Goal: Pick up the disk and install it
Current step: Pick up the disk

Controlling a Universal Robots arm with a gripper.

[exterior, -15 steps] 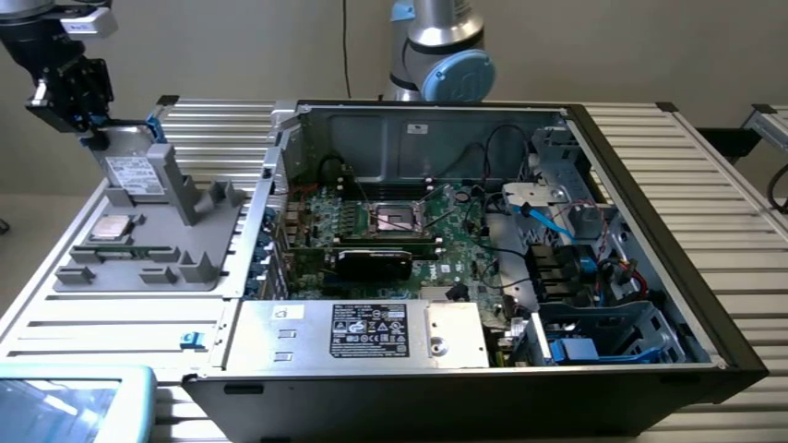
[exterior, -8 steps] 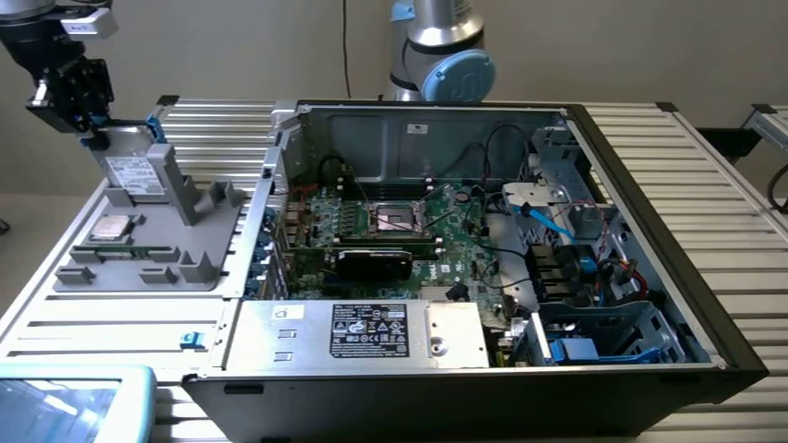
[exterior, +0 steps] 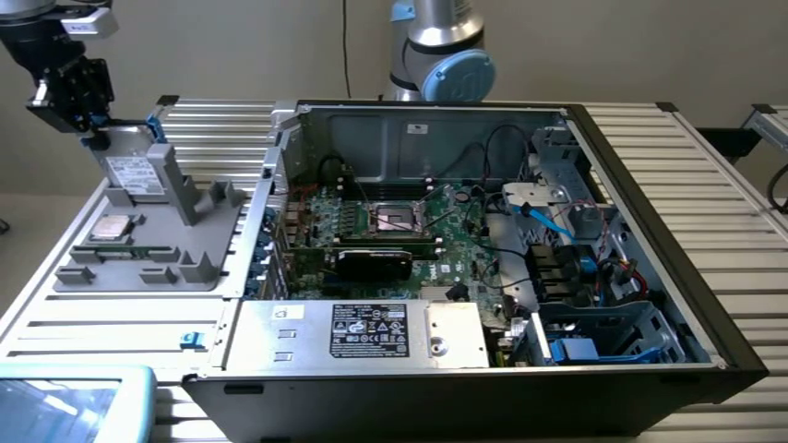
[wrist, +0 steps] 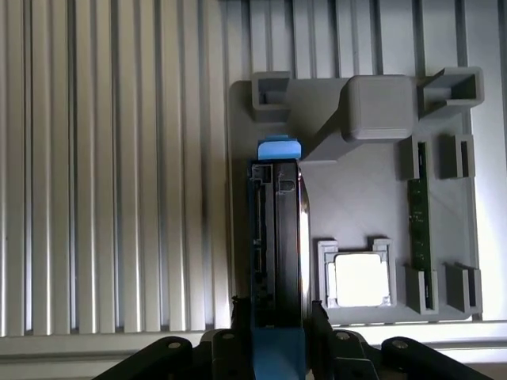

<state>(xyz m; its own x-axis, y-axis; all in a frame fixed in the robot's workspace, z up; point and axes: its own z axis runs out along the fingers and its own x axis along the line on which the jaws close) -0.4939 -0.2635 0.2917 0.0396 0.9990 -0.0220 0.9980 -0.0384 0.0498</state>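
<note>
Our gripper (wrist: 278,309) sits at the far left of the exterior view. Its fingers (wrist: 318,313) are pinched across the thin dimension of the disk (exterior: 129,173), at one upper corner where a blue rail ends. The disk stands on its short end in a slot of the grey fixture tray (wrist: 356,222). The slot lies against the tray's far edge in the exterior view, toward the left corner, beside the bare ribbed table (wrist: 95,198). The disk's long axis is upright, so its connector end points up at the wrist camera. Its width runs along that tray edge, and the white label faces the tray's middle. The second blue tab (wrist: 277,149) marks the opposite upper corner. We judge the disk to be rigid and dense for its size. Its metal faces look smooth and could slip, while the plastic rails offer a kinder surface to clamp. The exposed connectors and the mechanism inside probably make it intolerant of knocks. With a hold this far off centre, we would expect the weight to try to swing it. In front of the disk on the tray lies the square processor chip (exterior: 113,228), close to the disk. Right of the tray stands the open computer case (exterior: 419,138).
</note>
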